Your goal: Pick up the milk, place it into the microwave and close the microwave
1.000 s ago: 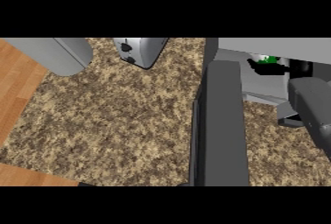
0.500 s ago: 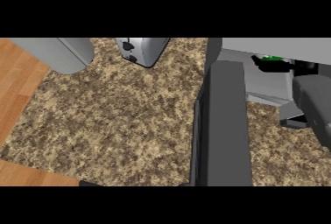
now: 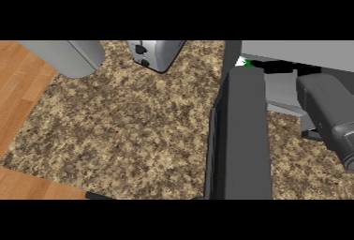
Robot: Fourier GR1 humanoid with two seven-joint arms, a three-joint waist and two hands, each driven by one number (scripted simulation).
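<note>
So there I was with my right robot hand (image 3: 278, 67) poked into the mouth of the microwave (image 3: 304, 50). It showed only as a black patch under the top edge of the opening. Honestly, I couldn't tell whether the fingers were curled or spread, since the microwave door (image 3: 240, 140) and my own right forearm (image 3: 333, 115) hid too much of it. The milk (image 3: 246, 62) was just a sliver of white and green peeking over the door's far end, right beside that black patch, at the left side of the opening. Whether it stood on the microwave's floor or hung in my grip, I couldn't say. The door stood wide open, edge-on to me, 1 long dark slab running from the opening out over the desk (image 3: 131, 126). I reckon that's why my forearm lay to the right of it: that side was the only free way in. Judging by that, the placing step looked close to done and the closing hadn't begun. I'd have needed the hand out of there first, or the door would have caught my forearm on its swing. The toaster (image 3: 156, 54) sat at the desk's far edge, left of the door and apart from it, so no trouble there. My left robot hand wasn't in view at all.
</note>
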